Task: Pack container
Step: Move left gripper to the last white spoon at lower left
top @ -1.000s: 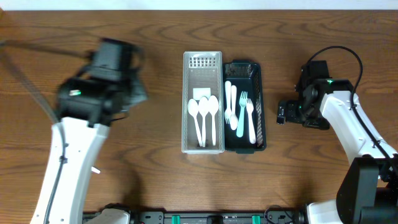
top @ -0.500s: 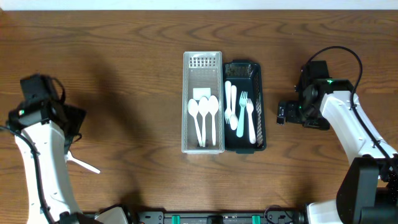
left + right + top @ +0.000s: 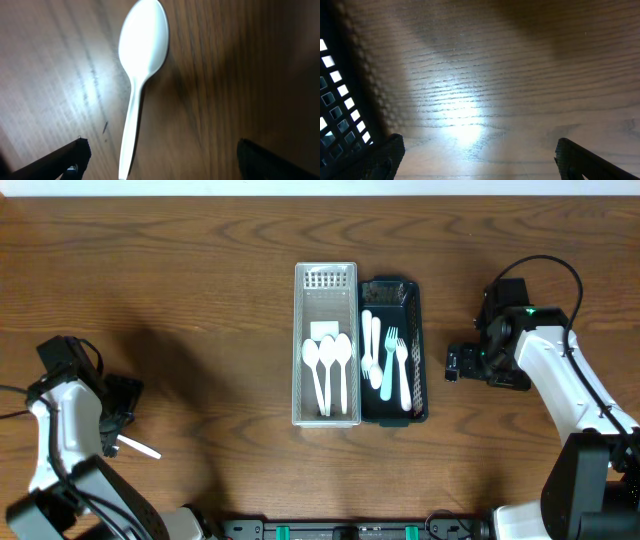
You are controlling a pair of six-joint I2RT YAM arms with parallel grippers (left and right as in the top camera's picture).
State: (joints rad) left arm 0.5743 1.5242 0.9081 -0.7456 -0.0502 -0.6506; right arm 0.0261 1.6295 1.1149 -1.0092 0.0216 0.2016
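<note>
A white plastic spoon lies loose on the table at the front left. In the left wrist view the spoon points its bowl away, and its handle runs down between the fingers. My left gripper hovers over it, open, touching nothing. A white slotted container in the middle holds three white spoons. Against its right side a dark mesh container holds pale blue and white cutlery. My right gripper waits open and empty just right of the dark container.
Bare wooden tabletop surrounds the two containers. The right arm's body occupies the right edge, and the left arm the front left corner.
The left arm swung from near the containers back to the front left corner, over the loose spoon, and its jaws opened. The right arm stayed still.
</note>
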